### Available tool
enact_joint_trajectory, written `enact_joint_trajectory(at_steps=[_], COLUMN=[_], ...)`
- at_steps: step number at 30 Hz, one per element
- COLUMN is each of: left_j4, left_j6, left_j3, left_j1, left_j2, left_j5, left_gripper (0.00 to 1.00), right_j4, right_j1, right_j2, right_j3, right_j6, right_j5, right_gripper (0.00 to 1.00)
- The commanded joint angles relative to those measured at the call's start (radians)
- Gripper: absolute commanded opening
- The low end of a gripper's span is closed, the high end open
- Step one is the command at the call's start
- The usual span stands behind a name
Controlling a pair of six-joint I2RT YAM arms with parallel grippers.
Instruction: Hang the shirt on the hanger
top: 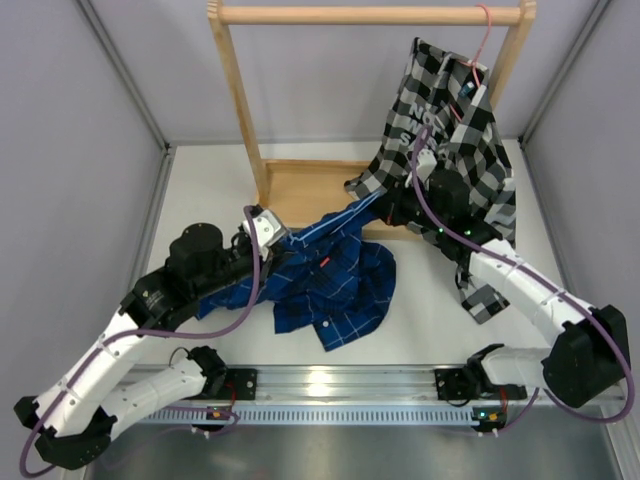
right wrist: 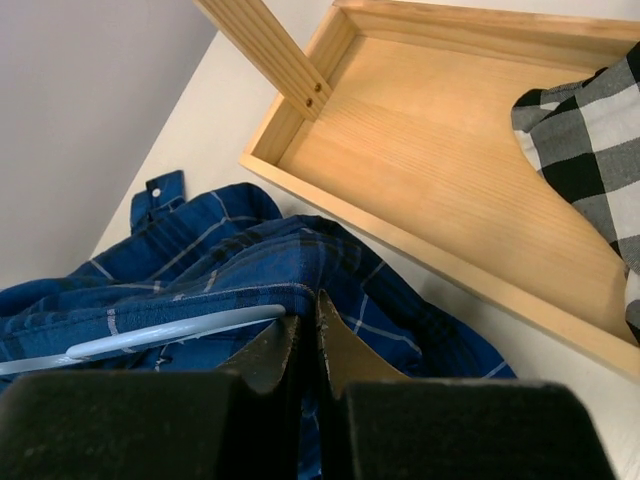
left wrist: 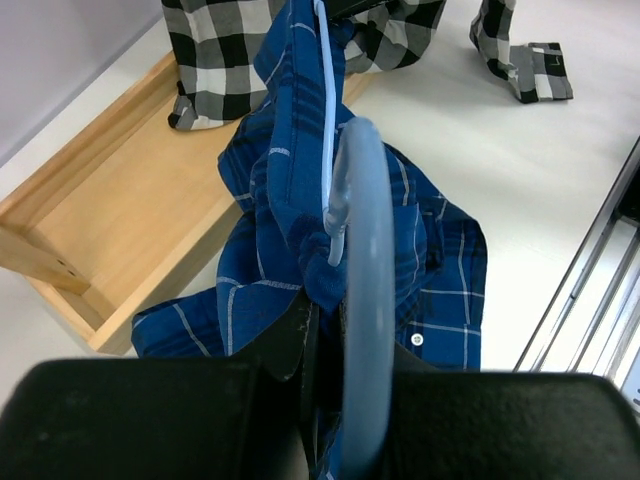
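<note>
The dark blue plaid shirt [top: 335, 285] hangs bunched from my grippers, with one part stretched up toward the right. The light-blue wire hanger [top: 335, 222] runs through that stretched part. My left gripper [top: 262, 230] is shut on the hanger's hook [left wrist: 360, 250], and shirt cloth [left wrist: 290, 160] drapes over the wire beyond it. My right gripper [top: 393, 207] is shut on the shirt's shoulder [right wrist: 250, 290], right where the hanger's arm [right wrist: 170, 335] ends against my left finger [right wrist: 270, 350]. Most of the hanger is hidden under cloth.
A wooden rack [top: 370, 15] stands at the back on a tray base [top: 300, 190], which also shows in the wrist views [right wrist: 430, 170] [left wrist: 110, 220]. A black-and-white checked shirt [top: 460, 130] hangs on a pink hanger [top: 484, 40]. A metal rail [top: 330, 385] lines the near edge.
</note>
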Motion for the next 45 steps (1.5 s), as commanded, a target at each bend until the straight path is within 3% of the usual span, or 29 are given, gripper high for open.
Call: enact_joint_trajectory(at_steps=[1,12,16,19,23,27,28,32,35,40,45], left_j4=[-0.092,-0.169,-0.207,-0.209,-0.221,-0.189,-0.172,-0.088,-0.077,-0.072,-0.057], left_j6=[0.003,-0.026,-0.04,-0.051,-0.047,-0.073,-0.086,-0.167,-0.182,-0.193,-0.198], left_j3=[-0.013,-0.025,-0.008,0.005,0.002,0.021,0.024,0.035,0.048,0.032,0.012], left_j1=[-0.002,-0.025,-0.037,-0.038,-0.038,-0.036,-0.038,-0.038,-0.038,-0.036,-0.036], left_j2=[-0.016,0.026,0.078,0.119,0.17,0.165,0.149,0.121,0.139,0.164,0.162], left_j5=[0.016,0.004,-0.048,-0.076,-0.05,-0.051,-0.062,-0.076,-0.056,-0.05,-0.065], left_gripper=[0.0,0.0,0.0,0.0,0.0,0.0,0.0,0.0,0.0,0.0,0.0], right_j4=[-0.047,-0.018,0.031,0.112,0.174,0.227,0.319,0.595,0.753,0.792,0.794], right_j1=[-0.07,-0.143,-0.184,-0.193,-0.198,-0.202,-0.201,-0.189,-0.169,-0.149,-0.149], right_j2=[0.034,0.071,0.024,-0.024,-0.09,-0.039,-0.024,0.016,0.042,0.08,0.099], right_j3=[0.086,0.12,0.101,0.048,-0.038,-0.061,-0.11,-0.251,-0.333,-0.367,-0.393], right_j6=[-0.068,-0.089,-0.075,-0.06,-0.057,-0.04,-0.013,0.234,0.342,0.37,0.39], right_j5=[0.099,0.2,0.191,0.078,0.121,-0.189,-0.308,-0.474,-0.496,-0.484,-0.462], right_gripper=[0.0,0.0,0.0,0.0,0.0,0.0,0.0,0.1,0.15,0.33,0.41])
